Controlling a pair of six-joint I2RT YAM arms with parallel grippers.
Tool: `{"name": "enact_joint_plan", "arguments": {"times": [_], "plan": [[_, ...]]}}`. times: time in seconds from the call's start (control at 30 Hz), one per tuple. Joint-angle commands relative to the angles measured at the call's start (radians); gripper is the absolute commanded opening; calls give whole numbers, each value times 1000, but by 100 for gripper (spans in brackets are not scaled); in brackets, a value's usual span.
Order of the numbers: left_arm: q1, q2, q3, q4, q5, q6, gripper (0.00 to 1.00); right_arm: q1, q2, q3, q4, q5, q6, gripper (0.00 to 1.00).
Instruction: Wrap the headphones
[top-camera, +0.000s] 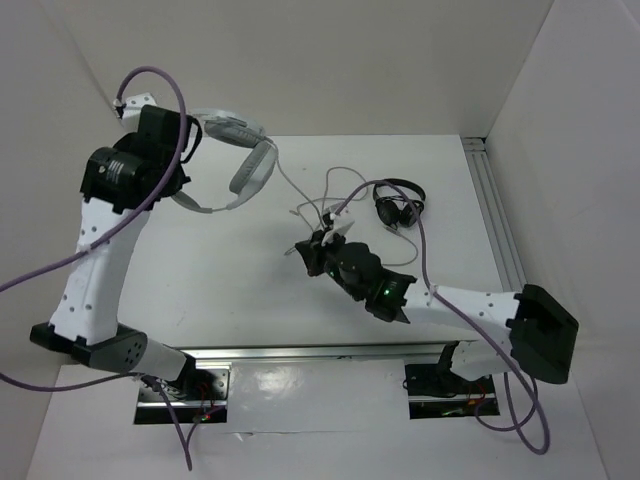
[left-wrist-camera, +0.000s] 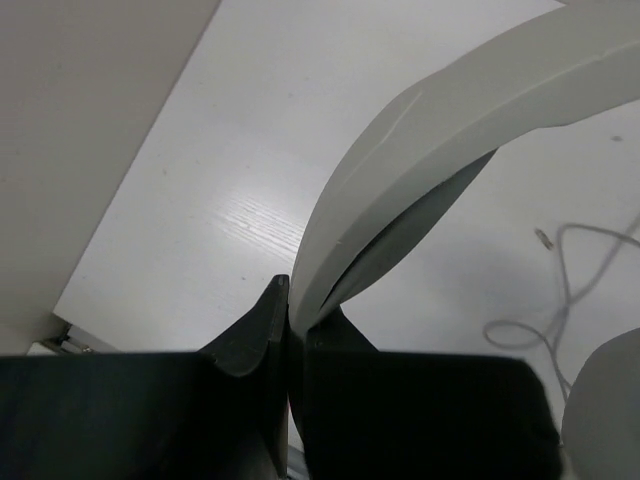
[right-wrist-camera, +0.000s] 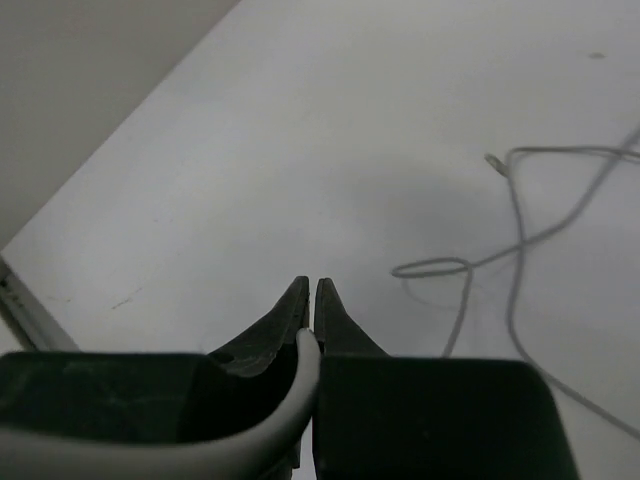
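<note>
Left gripper (left-wrist-camera: 289, 305), hard up against its wrist cam, is clamped tight on the headband edge of the headphones (top-camera: 250, 165), no gap betw. fingers. Judgement: this hold anchors the set at the far-left corner of the table (top-camera: 220, 280) so the lead can be wound round it. Earcups sit just right of that arm; raised or resting, cannot tell. Cable (right-wrist-camera: 519, 235) trails rightward from an earcup in loose loops across mid-table, plug end lying free. Right gripper (right-wrist-camera: 312, 300), mid-table, is closed w/ a grey strand pinched betw. its jaws, apparently that same cable, prob. to carry slack back toward the band. Small black headphones (top-camera: 400, 205) lie further right, apart, not involved.
</note>
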Motion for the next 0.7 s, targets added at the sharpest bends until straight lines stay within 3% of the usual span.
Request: {"name": "enact_joint_plan", "arguments": {"times": [0.0,0.07,0.27,0.4,0.57,0.67], "plan": [[23,43,-32,128,-168,-53,0,112,-108,28,-409,550,40,0],[23,53,-122,187,-205,-29,0,194,-180,63,-588,729,79,0],[-67,105,-323,321,-138,161,0,360,-260,226,-842,1000,29,0],[-180,128,-421,441,21,336,0,370,-260,313,-870,1042,-115,0],[-370,114,-500,536,172,482,0,370,-309,347,-777,950,-362,0],[-475,73,-545,579,248,559,0,350,-337,347,-738,912,-424,0]]}}
